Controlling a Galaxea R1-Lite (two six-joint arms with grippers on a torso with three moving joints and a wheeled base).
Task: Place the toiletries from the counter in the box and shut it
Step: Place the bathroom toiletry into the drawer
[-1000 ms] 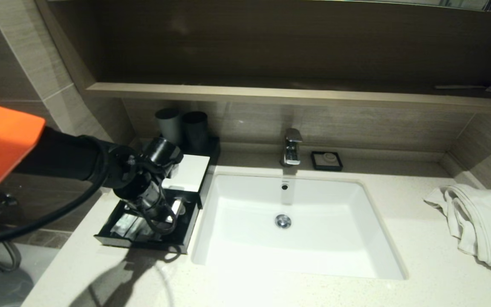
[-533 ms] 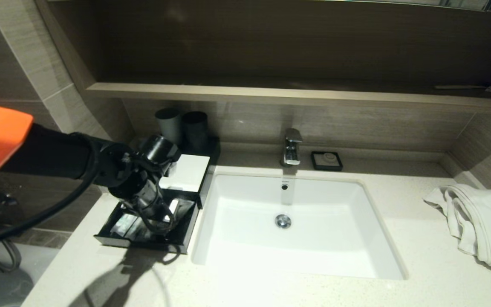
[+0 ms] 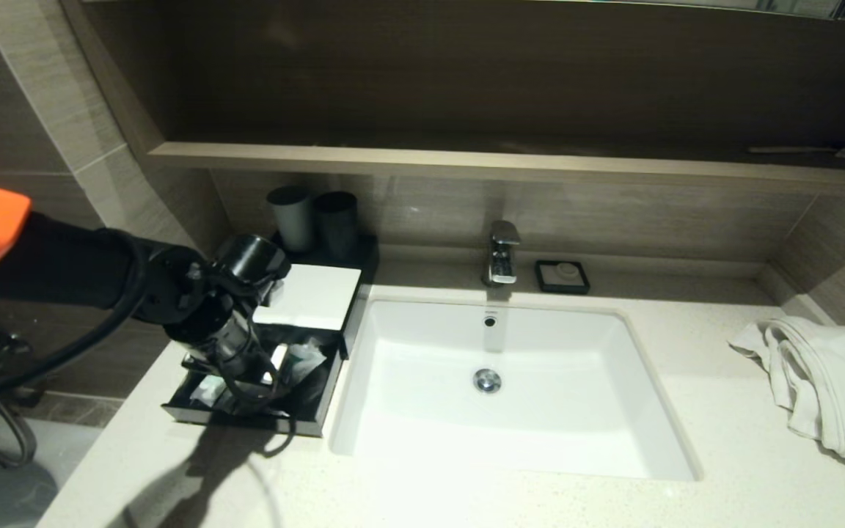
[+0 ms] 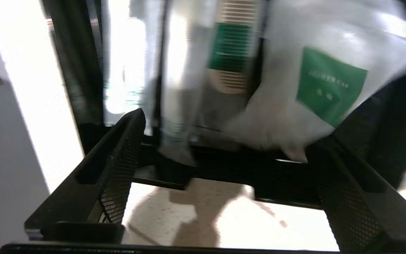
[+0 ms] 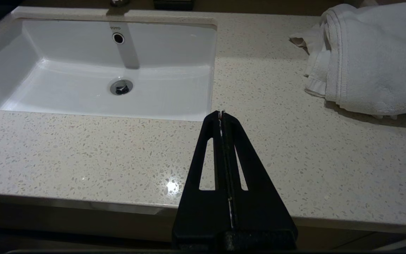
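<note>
Left tool (image 3: 246, 381) fills the open drawer (image 3: 246, 422); 2 cups (image 3: 312, 216) crowd behind the box (image 3: 312, 297).

The left arm (image 3: 63, 257) has an orange shell, then a black sleeve, a round black wrist and a looping black cable (image 3: 41, 381), while both grippers have matte black fingers (image 4: 118, 169) with meshed inner faces.
</note>
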